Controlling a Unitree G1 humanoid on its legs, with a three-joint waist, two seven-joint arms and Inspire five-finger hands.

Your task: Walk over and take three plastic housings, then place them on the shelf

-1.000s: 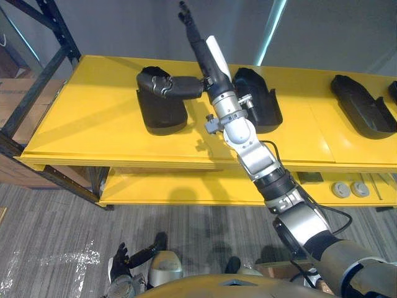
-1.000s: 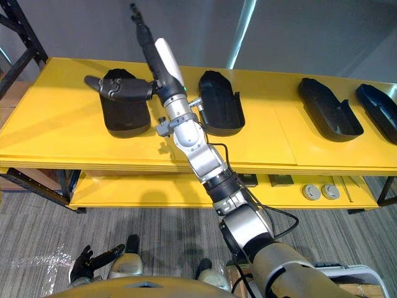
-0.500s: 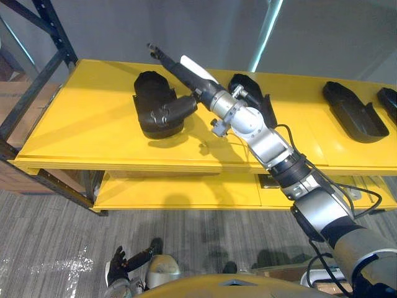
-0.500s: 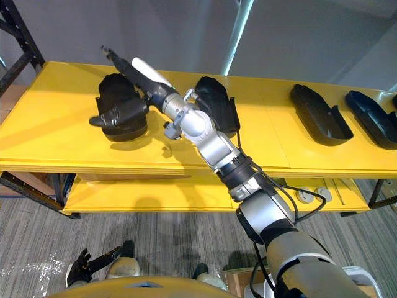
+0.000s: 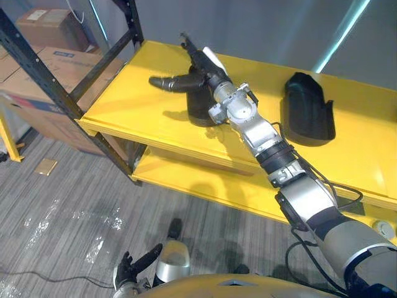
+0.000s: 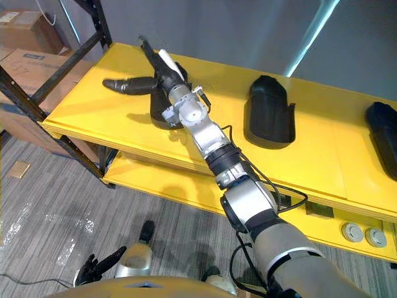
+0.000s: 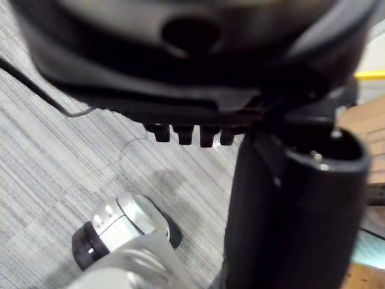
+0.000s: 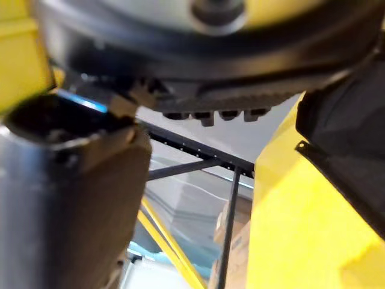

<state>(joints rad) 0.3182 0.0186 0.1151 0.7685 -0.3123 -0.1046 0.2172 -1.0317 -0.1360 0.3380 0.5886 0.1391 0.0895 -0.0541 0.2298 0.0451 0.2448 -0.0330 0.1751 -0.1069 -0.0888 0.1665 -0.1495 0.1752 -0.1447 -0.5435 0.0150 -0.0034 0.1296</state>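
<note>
Yellow shelf (image 6: 93, 108) bears black housings (image 6: 270, 115), well apart

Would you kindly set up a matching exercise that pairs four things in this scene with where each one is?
1 right hand
2 left hand
3 round discs
4 cardboard boxes

a on the lower yellow shelf
b low above the grey floor
c beyond the rack frame, far left
d at the leftmost plastic housing

Pairs: 1-d, 2-b, 3-a, 4-c

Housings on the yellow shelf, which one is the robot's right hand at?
The leftmost housing: the right hand hovers over it, fingers straight. The middle housing and the far-right housing lie untouched.
</note>
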